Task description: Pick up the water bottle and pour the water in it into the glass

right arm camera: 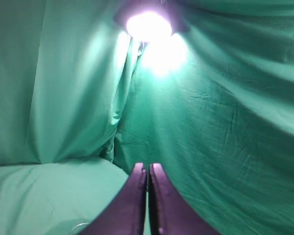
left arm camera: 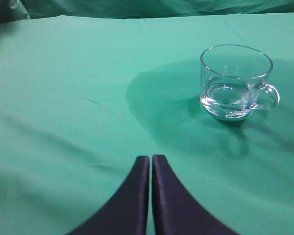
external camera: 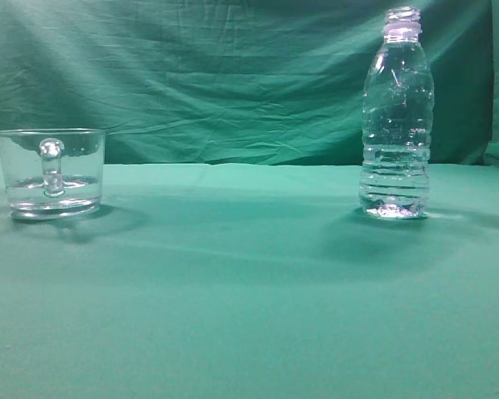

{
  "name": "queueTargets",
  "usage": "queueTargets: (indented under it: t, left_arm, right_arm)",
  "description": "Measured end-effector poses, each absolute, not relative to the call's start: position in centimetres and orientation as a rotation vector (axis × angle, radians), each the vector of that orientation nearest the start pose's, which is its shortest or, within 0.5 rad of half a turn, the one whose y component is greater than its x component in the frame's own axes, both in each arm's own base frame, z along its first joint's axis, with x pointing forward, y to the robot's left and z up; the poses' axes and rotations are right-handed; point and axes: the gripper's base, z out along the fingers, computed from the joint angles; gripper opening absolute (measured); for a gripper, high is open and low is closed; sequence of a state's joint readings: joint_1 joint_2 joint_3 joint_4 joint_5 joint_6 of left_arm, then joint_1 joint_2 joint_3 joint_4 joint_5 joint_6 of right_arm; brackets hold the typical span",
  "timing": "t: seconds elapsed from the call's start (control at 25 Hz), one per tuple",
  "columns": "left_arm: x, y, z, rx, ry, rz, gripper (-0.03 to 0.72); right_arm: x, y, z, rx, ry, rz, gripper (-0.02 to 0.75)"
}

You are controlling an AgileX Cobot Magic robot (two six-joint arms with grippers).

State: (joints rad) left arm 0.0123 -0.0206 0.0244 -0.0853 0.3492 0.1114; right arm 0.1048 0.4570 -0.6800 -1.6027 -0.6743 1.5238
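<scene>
The water bottle stands upright on the right side of the table, uncapped, with a whitish ring at its neck; the water glints in its ribbed lower part. The glass sits well apart on the left, handle toward the exterior camera, with a shallow layer of clear liquid at its base. Neither arm touches them. The left gripper hovers over green cloth near the glass, jaws together. The right gripper faces the draped backdrop under a bright lamp, jaws together
</scene>
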Motion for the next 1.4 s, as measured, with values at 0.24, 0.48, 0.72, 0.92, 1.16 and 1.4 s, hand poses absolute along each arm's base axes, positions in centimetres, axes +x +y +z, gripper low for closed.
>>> queueTargets:
  t: [0.24, 0.48, 0.72, 0.92, 1.16, 1.4]
  left_arm:
    - [5.3, -0.2, 17.5, 0.038, 1.835, 0.004, 0.000]
    - [5.3, -0.2, 17.5, 0.038, 1.835, 0.004, 0.000]
    - [5.3, -0.2, 17.5, 0.038, 1.835, 0.004, 0.000]
    - [5.3, -0.2, 17.5, 0.038, 1.835, 0.004, 0.000]
    - [5.3, -0.2, 17.5, 0.038, 1.835, 0.004, 0.000]
    - [5.3, -0.2, 17.5, 0.038, 1.835, 0.004, 0.000]
  right_arm:
    - [4.2, 4.4, 40.8, -0.407, 1.176, 0.436, 0.000]
    - [5.0, 1.9, 41.4, -0.074, 1.163, 0.362, 0.000]
    - [6.7, 0.4, 39.2, 0.026, 1.263, 0.154, 0.000]
    - [7.2, -0.1, 35.0, 0.019, 1.611, 0.035, 0.000]
    - [4.8, 0.0, 29.4, -0.078, 1.716, 0.000, 0.000]
    - [4.2, 0.0, 23.6, -0.081, 1.733, 0.009, 0.000]
